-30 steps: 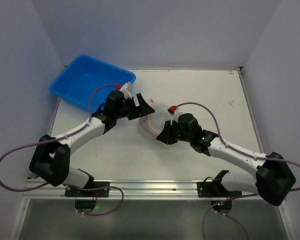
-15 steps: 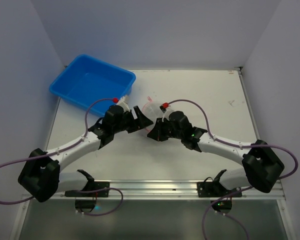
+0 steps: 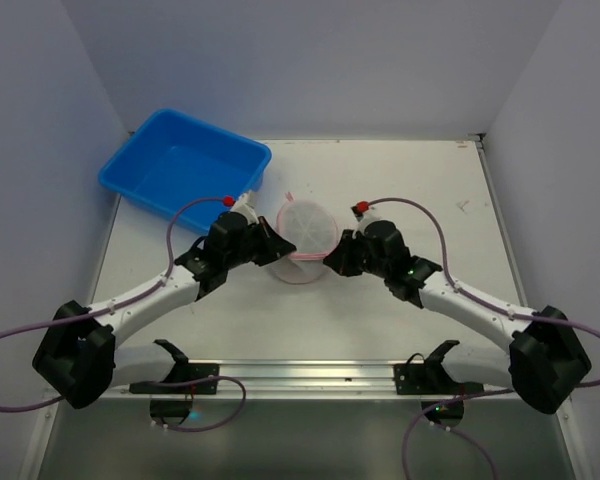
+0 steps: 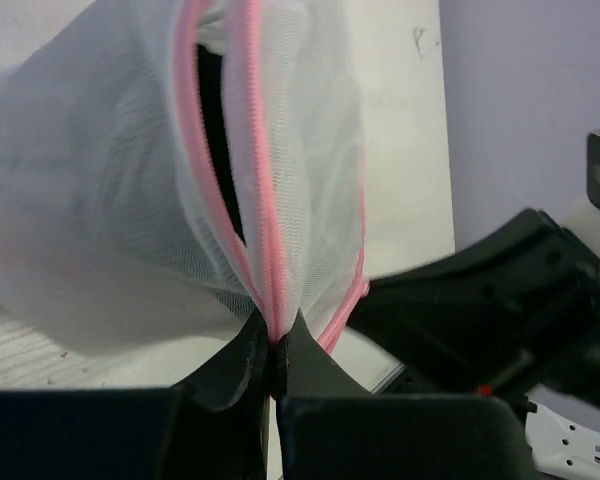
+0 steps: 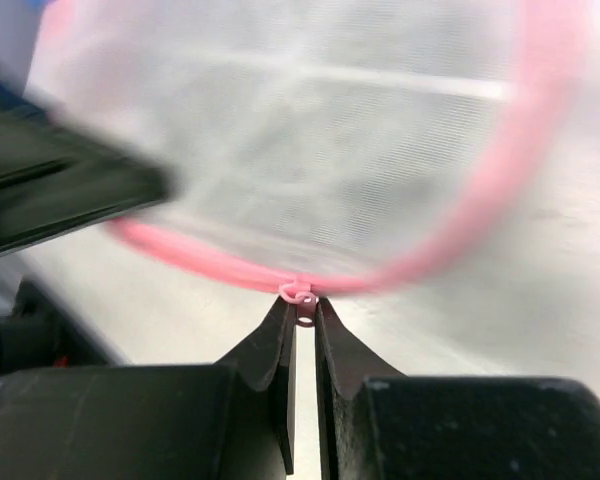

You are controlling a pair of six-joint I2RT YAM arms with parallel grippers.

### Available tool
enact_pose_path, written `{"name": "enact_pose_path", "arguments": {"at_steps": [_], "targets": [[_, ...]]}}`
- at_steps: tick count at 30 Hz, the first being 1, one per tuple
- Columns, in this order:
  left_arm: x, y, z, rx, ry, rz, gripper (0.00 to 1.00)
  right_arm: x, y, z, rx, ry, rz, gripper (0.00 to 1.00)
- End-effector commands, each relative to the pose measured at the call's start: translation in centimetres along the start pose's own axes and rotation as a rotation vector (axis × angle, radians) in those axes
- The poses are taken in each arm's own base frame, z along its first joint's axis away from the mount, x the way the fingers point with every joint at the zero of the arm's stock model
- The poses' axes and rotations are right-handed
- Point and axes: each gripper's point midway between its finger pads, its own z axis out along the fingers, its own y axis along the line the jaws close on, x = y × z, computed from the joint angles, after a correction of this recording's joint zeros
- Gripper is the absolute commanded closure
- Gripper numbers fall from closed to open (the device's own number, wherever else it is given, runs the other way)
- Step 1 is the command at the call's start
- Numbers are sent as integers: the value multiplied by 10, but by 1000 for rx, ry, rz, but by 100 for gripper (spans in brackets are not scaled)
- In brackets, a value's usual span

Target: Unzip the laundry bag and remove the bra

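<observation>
Top external: laundry bag [image 3: 305,230] at centre.
Its rim [image 4: 265,250] is clamped by left gripper [image 4: 277,345], zip pull [image 5: 300,293] by right gripper [image 5: 302,308]; slippage is risked if jerked.

- The laundry bag [image 3: 305,228], between the two pincers: fine white see-through mesh cloth, soft, with pink fabric rims and zip.
- Left pincer [image 4: 276,338] and right pincer [image 5: 302,308]: smooth matt black plastic.
- Blue tub [image 3: 180,165], beyond the left pincer: smooth, slightly glossy plastic.
- Worktop [image 3: 410,180]: matt white.
</observation>
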Motion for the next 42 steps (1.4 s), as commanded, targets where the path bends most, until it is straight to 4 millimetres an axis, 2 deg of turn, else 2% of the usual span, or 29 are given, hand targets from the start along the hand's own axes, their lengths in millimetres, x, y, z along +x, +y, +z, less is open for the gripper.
{"name": "enact_pose_path", "arguments": {"at_steps": [1, 2, 4, 5, 6, 9, 10, 11, 12, 13, 14, 16, 17, 18, 20, 21, 22, 23, 24, 26, 28, 30, 31, 36, 38, 41, 42], "targets": [[-10, 3, -17, -1, -33, 57, 100, -17, -72, -26, 224, -75, 52, 100], [-7, 4, -19, 6, -15, 64, 100, -28, -86, -36, 252, -114, 65, 100], [-6, 7, -23, 4, -5, 88, 100, -31, -93, -44, 281, -118, 51, 100], [-5, 10, -25, -7, 9, 94, 100, -34, -90, -47, 274, -117, 22, 100], [-4, 16, -26, -24, 20, 117, 100, -35, -86, -48, 256, -116, 9, 100], [-20, 12, -23, -26, 8, 170, 100, -30, -66, -45, 136, -82, -28, 100], [-22, 16, -15, -40, 24, 176, 100, -27, -53, -43, 63, -68, -34, 100], [-34, 0, -11, -4, 20, 199, 100, -23, -45, -42, 30, -53, -28, 100], [-39, -6, -6, 5, 24, 227, 98, -21, -38, -41, 1, -42, -24, 100], [-39, -2, 8, -8, 53, 225, 91, -19, -31, -38, -25, -33, -23, 100], [-53, -23, 13, 35, 39, 238, 86, -13, -17, -35, -69, -12, -20, 100], [-58, -28, 31, 46, 61, 212, 77, -11, 0, -28, -113, -8, -22, 100], [-61, -39, 34, 80, 63, 203, 71, -7, 16, -25, -149, 5, -22, 100], [-68, -50, 36, 105, 50, 175, 53, -4, 22, -22, -166, 14, -15, 100], [-75, -61, 34, 147, 14, 160, 28, -2, 37, -11, -213, 20, 26, 100], [-71, -54, 32, 127, 10, 136, 17, -2, 42, -8, -232, 20, 43, 100], [-75, -57, 22, 128, -17, 136, 4, -8, 49, -5, -261, -8, 45, 100], [-77, -48, 18, 85, -45, 125, 0, -8, 54, 0, -272, -4, 52, 100], [-80, -50, 4, 82, -80, 121, 0, -12, 55, 4, -264, -20, 49, 100], [-70, -18, -4, -24, -100, 88, 0, -18, 61, 11, -264, -26, 34, 100], [-60, -4, -18, -50, -119, 65, 0, -21, 62, 14, -262, -31, 31, 100], [-54, -4, -24, -30, -123, 42, 0, -24, 63, 18, -259, -34, 28, 100], [-46, 1, -23, -31, -102, 33, 2, -23, 64, 18, -260, -33, 27, 100], [-25, -9, -5, 12, -42, 42, 12, -24, 64, 20, -258, -35, 25, 100], [-22, -8, 3, 7, -37, 44, 16, -23, 64, 20, -255, -32, 23, 100], [-20, -3, 14, -12, -29, 30, 32, -19, 62, 17, -245, -21, 15, 100], [-19, -2, 16, -17, -30, 28, 48, -18, 59, 17, -231, -18, 12, 100]]}}
